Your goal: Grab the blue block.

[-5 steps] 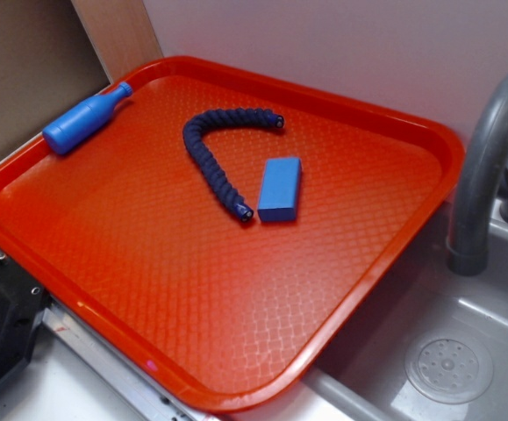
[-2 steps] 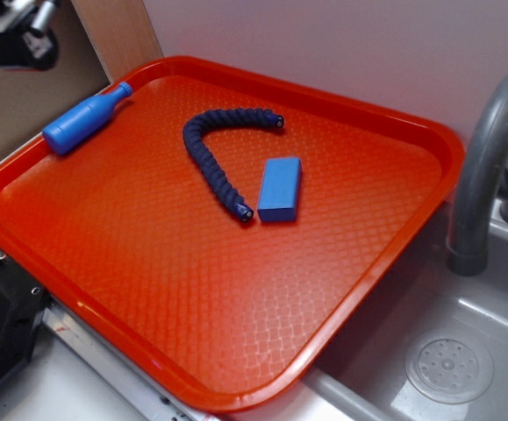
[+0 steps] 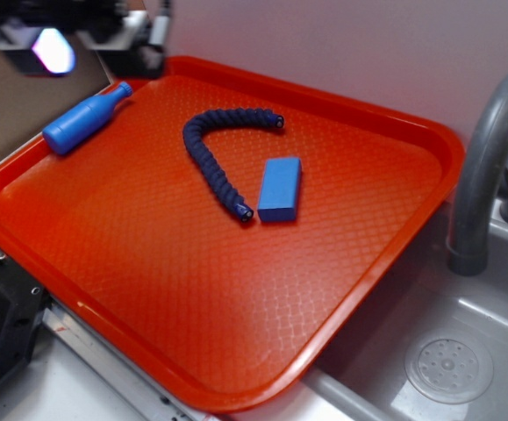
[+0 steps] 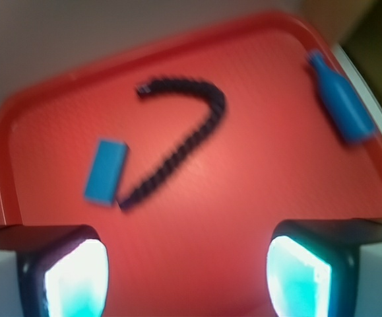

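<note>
**The arm has come in over the far corner of the tray**

A moment ago only a bit of the arm showed at the top left edge. Now the gripper (image 3: pixel 78 35) has moved farther in and hangs blurry above the far left corner of the red tray (image 3: pixel 385 263). Nothing on the tray has moved.

Close to the wrist camera, the two fingers (image 4: pixel 68 277) stand wide apart with nothing between them. They touch nothing.

Farther out, the blue block (image 3: pixel 280 189) lies flat near the middle of the tray. Just beside it, at its left near corner, is one end of the dark rope (image 3: pixel 214 158). The rope is very close to the block, maybe touching. It bends away from the block in a hook shape. The top of the block and its other sides are free.

The blue bottle toy (image 3: pixel 85 118) lies on the far left rim of the tray, well apart from the block and below the gripper.

To the right of the tray are a grey sink (image 3: pixel 451 364) and a grey tap (image 3: pixel 486 167).
</note>
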Available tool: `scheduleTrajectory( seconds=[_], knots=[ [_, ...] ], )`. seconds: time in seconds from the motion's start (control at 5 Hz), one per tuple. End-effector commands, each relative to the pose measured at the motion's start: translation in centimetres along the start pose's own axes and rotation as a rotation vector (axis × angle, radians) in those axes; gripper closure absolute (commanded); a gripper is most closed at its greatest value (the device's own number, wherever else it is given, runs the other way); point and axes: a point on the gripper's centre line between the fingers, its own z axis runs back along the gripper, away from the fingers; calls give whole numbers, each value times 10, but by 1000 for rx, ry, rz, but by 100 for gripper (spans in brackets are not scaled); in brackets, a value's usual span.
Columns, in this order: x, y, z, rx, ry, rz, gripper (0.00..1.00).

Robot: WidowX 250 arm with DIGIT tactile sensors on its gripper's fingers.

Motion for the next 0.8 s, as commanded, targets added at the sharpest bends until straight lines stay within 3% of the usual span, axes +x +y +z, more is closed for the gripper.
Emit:
scheduleTrajectory(
  seconds=[0.0, 0.2, 0.6],
  knots=[
    [37, -38, -61, -74, 7, -44, 0],
    [36, -56, -92, -100, 77, -36, 0],
    [24, -81, -135, -51, 146, -98, 0]
  ],
)
